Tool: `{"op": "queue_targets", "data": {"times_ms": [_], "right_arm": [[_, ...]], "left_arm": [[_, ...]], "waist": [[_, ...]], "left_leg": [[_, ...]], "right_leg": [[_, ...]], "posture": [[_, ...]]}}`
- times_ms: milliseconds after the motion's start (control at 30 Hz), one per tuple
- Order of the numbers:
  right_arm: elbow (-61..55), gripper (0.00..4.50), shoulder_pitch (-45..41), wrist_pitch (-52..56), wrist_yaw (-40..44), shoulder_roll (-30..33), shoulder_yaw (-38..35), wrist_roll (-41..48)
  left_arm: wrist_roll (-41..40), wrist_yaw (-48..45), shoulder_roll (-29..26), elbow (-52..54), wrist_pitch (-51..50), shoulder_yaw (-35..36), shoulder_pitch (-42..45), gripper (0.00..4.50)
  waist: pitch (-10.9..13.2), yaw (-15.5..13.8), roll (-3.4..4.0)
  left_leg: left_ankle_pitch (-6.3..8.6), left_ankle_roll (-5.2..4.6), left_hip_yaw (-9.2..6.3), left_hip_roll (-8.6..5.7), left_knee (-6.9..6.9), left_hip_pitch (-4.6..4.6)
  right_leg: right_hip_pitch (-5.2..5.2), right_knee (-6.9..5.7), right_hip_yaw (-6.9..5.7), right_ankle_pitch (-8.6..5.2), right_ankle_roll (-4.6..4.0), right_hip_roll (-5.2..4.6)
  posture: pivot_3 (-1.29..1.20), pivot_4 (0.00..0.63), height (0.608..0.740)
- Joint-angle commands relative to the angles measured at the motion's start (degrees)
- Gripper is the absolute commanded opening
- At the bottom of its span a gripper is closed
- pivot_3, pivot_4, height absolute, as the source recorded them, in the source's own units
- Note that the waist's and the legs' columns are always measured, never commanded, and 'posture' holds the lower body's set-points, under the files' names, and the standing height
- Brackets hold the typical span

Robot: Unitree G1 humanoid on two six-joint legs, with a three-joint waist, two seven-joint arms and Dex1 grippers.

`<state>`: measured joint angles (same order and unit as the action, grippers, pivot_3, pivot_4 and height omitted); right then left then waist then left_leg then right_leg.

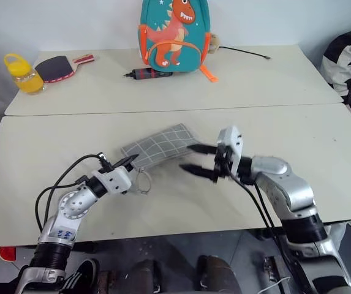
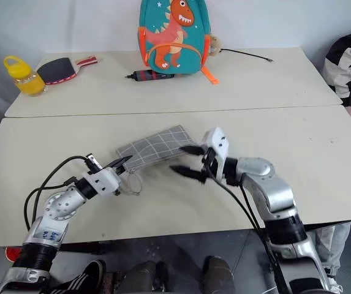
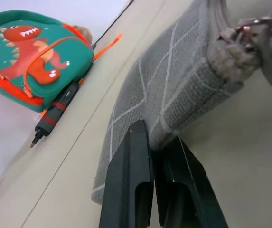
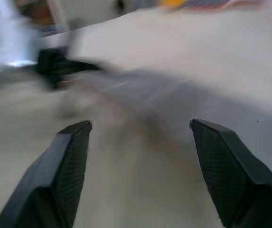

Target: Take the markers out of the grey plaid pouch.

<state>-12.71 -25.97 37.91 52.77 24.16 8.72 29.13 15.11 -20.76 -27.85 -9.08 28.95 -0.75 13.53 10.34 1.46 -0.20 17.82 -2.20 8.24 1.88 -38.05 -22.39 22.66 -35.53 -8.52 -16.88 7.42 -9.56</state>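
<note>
Pouch at centre stage: from the head camera, the grey plaid pouch (image 1: pixel 160 146) is held up off the near worktop (image 1: pixel 52 147), angled, its looped zipper cord (image 1: pixel 144 181) trailing off the end nearest the robot's left arm. Left pincer (image 1: pixel 128 162) is clenched tight on that near corner of the pouch, black fingers pinched together over the fabric edge. Over on the other side, the right pincer (image 1: pixel 198 158) hangs just off the pouch's far end, released, its two fingers spread one above the other and pointing across toward the pouch, nothing between them. No marker can be made out anywhere; the pouch looks flat. On the far worktop (image 1: pixel 255 79) stand a teal dinosaur backpack (image 1: pixel 174 33), a dark red-black pen-like tool (image 1: pixel 149 74) in front of it, a table-tennis paddle (image 1: pixel 57 67) and a yellow bottle (image 1: pixel 23 73) at the far left corner.

Left wrist camera now: fingers (image 3: pixel 131 185) squeezed shut on the pouch's (image 3: pixel 173 90) grey grid fabric, the corner seam and metal zipper ring (image 3: pixel 249 28) right above them, backpack (image 3: pixel 31 52) and tool (image 3: pixel 55 111) beyond.

Right wrist camera: the pincer's two black pads (image 4: pixel 60 175) stand wide apart, with the blurred grey pouch (image 4: pixel 140 95) held up ahead above the worktop, apart from both.
</note>
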Motion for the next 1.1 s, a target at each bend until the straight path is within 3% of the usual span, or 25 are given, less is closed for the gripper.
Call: {"op": "queue_targets", "data": {"times_ms": [33,267,300,367,633,833,1100], "right_arm": [[-4.44,3.39,1.23,6.01,-3.50,-1.69,0.66,3.30],[-2.02,3.39,0.59,9.35,-11.79,-8.77,3.36,1.32],[-2.05,3.22,0.80,9.68,-11.93,-9.14,3.60,1.40],[-1.49,2.85,1.11,9.84,-12.27,-9.62,3.49,1.38],[1.19,0.04,0.27,7.05,-10.96,-6.47,2.59,-0.69],[7.83,0.04,-2.05,2.27,-8.14,-0.41,-0.77,-3.18],[21.38,0.04,-5.58,-6.83,-3.06,10.21,-6.24,-7.62]], "left_arm": [[0.86,0.92,1.33,3.57,-1.89,-1.83,0.04,0.00],[2.59,2.05,2.77,5.29,-4.38,-3.68,0.54,0.00],[2.77,2.22,2.92,5.50,-4.63,-3.89,0.53,0.00],[2.83,2.33,3.04,5.85,-5.01,-4.08,0.48,0.00],[0.46,0.95,0.85,6.50,-4.74,-2.84,-0.57,0.00],[-16.66,-9.97,-3.65,4.73,-5.14,2.02,-2.29,0.00],[-25.11,-15.86,-7.47,0.62,-5.42,8.05,-2.86,0.00]], "waist": [[0.00,0.00,-0.01],[-0.01,-0.04,-0.02],[-0.01,-0.04,-0.02],[-0.01,-0.05,-0.02],[-0.02,0.04,-0.04],[-0.02,0.18,-0.04],[-0.01,0.08,-0.05]], "left_leg": [[0.00,0.00,0.00,0.01,-0.04,0.00],[-0.03,0.01,0.02,0.01,-0.06,-0.01],[-0.02,0.00,0.01,0.01,-0.06,-0.01],[-0.01,-0.01,0.01,0.00,-0.04,-0.01],[0.00,-0.02,0.00,0.00,-0.04,-0.01],[0.00,0.00,0.03,0.06,-0.03,-0.01],[0.00,-0.01,0.08,0.01,-0.03,-0.02]], "right_leg": [[-0.01,-0.01,0.00,0.00,0.00,0.00],[0.00,-0.01,0.01,0.00,0.00,-0.04],[0.00,-0.01,0.01,0.00,0.00,-0.04],[0.00,-0.01,0.00,0.00,0.00,-0.04],[0.00,0.01,-0.03,0.00,0.00,-0.04],[0.04,0.01,-0.03,0.00,0.00,-0.03],[0.01,0.09,-0.04,0.00,0.00,-0.04]], "posture": [[0.00,0.150,0.740],[0.00,0.150,0.740],[0.00,0.150,0.740],[0.00,0.150,0.740],[0.00,0.150,0.740],[0.00,0.150,0.740],[0.00,0.150,0.740]]}}
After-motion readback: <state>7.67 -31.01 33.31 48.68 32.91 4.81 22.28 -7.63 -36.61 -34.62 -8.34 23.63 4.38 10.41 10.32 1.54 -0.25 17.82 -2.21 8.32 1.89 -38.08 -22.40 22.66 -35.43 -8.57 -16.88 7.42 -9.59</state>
